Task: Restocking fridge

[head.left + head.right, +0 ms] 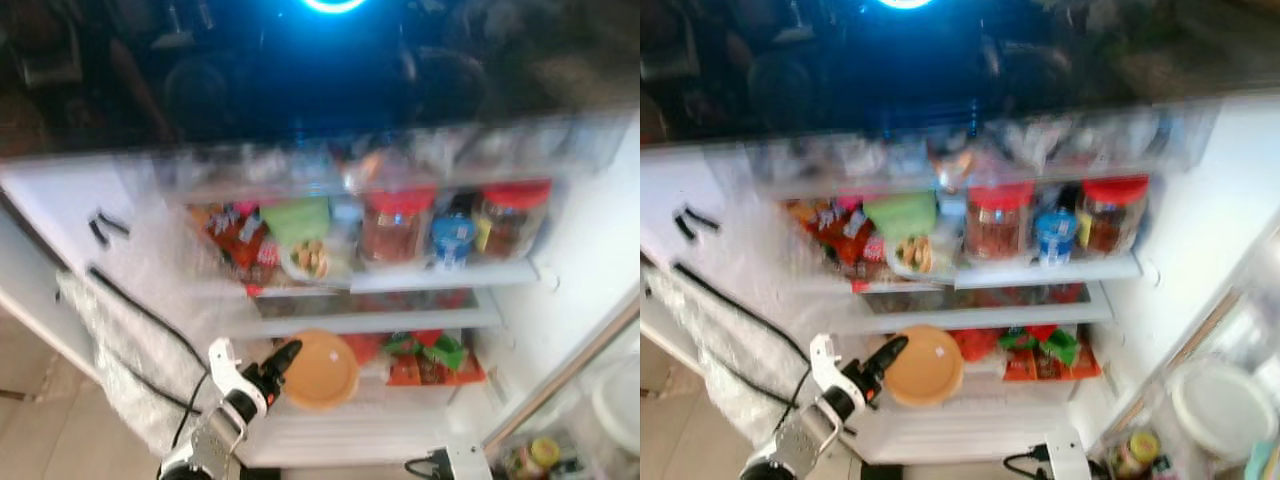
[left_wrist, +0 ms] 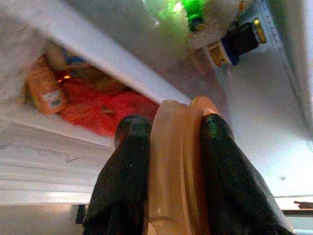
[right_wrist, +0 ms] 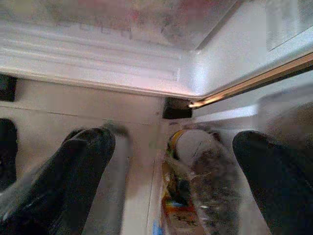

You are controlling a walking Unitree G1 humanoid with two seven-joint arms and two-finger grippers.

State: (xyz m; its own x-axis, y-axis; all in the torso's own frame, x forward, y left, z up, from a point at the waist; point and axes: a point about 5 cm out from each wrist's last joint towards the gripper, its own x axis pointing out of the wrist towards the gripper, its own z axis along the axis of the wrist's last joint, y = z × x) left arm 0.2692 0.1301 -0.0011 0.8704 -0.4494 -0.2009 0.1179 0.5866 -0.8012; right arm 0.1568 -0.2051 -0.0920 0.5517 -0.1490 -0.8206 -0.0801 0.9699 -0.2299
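Low in the frame of the head views, left of centre, the left gripper (image 1: 283, 358) reaches up from its silver arm with its two black fingers (image 2: 122, 181) closed tightly on the rim of a round orange plastic tub with a lid. That tub is held in the air in front of the lower shelf of the open white fridge (image 1: 590, 260), in the lower middle of the frame. Just right of it lie red and green snack packets (image 1: 432, 358). On the shelf above, at mid-frame, stand two red-lidded clear jars (image 1: 397, 225), a small blue-labelled pot (image 1: 452, 238) between them, a green packet (image 1: 297, 220) and red packets (image 1: 238, 240) further left. Everything is blurred. At the lower right edge, door bins hold a white lid (image 1: 1222, 405). In the right wrist view, the right gripper (image 3: 171, 171) has its fingers spread wide, holding nothing, above the fridge's lower edge.
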